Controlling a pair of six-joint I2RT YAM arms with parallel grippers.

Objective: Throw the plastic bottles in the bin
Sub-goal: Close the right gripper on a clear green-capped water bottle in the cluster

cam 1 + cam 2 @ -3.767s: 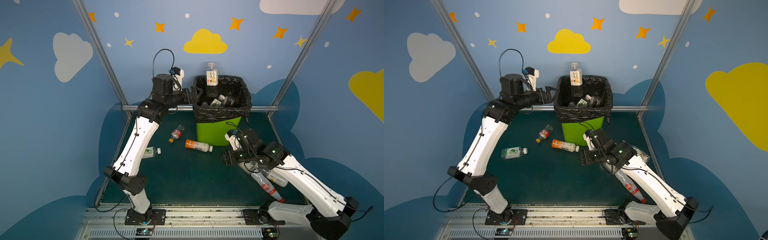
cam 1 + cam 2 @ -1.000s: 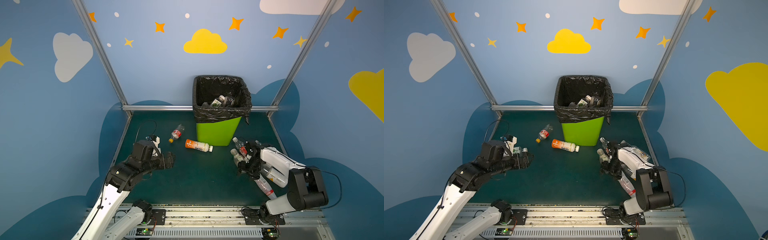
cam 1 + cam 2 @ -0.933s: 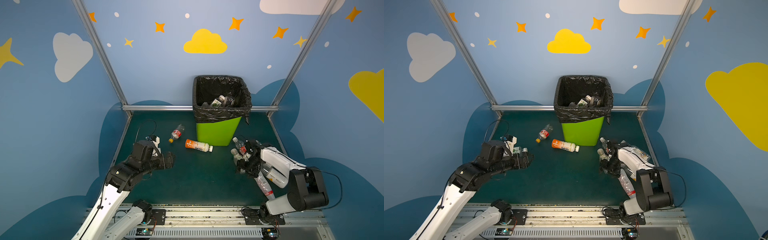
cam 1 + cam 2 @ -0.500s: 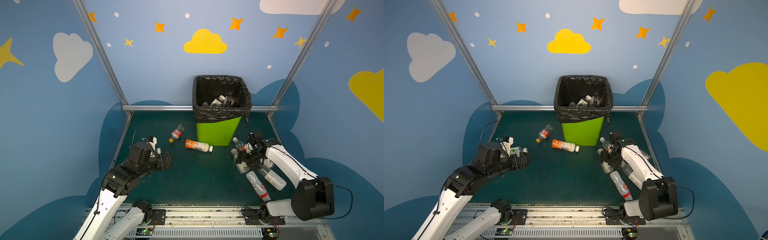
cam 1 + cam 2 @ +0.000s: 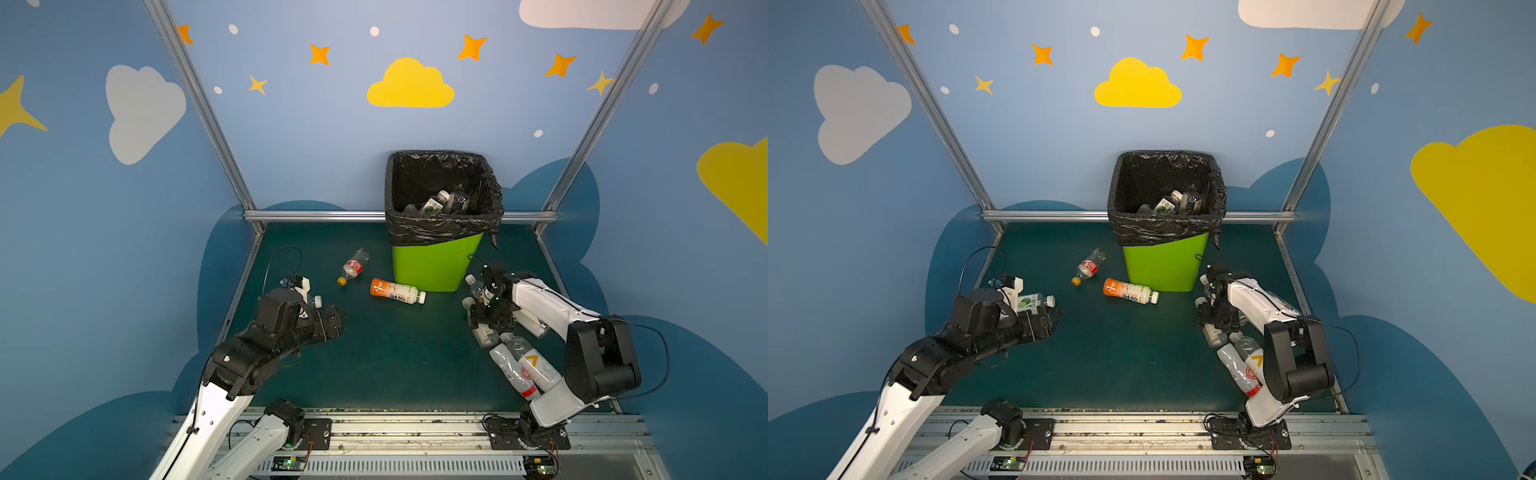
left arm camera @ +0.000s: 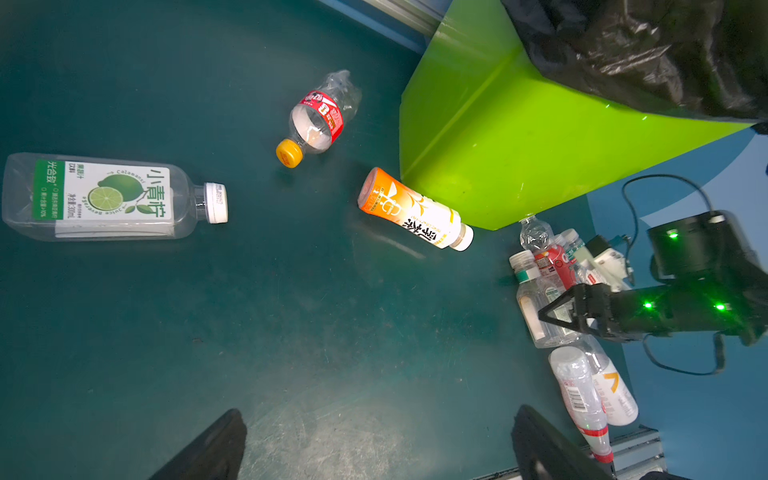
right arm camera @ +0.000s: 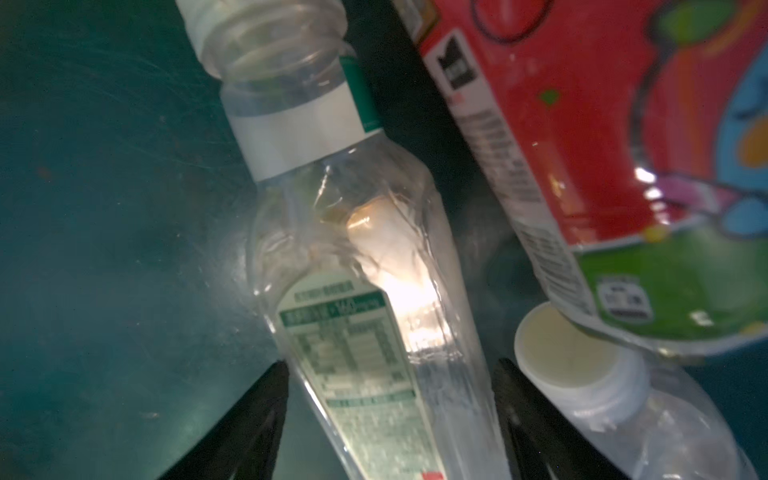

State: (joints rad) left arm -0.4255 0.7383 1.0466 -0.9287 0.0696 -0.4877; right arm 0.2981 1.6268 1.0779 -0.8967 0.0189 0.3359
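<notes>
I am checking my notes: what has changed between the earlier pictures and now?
The left pincer came down from the bin rim to well above the floor, open, near the lime-label bottle; the bottle seen above the rim then is gone from there. The right pincer moved to straddle a clear bottle. The orange bottle and red-label bottle stayed put.

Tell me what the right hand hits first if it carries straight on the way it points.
The clear bottle with the green-and-white label, lying on the mat between the fingers of the right hand; contact looks close, though depth is unclear.
</notes>
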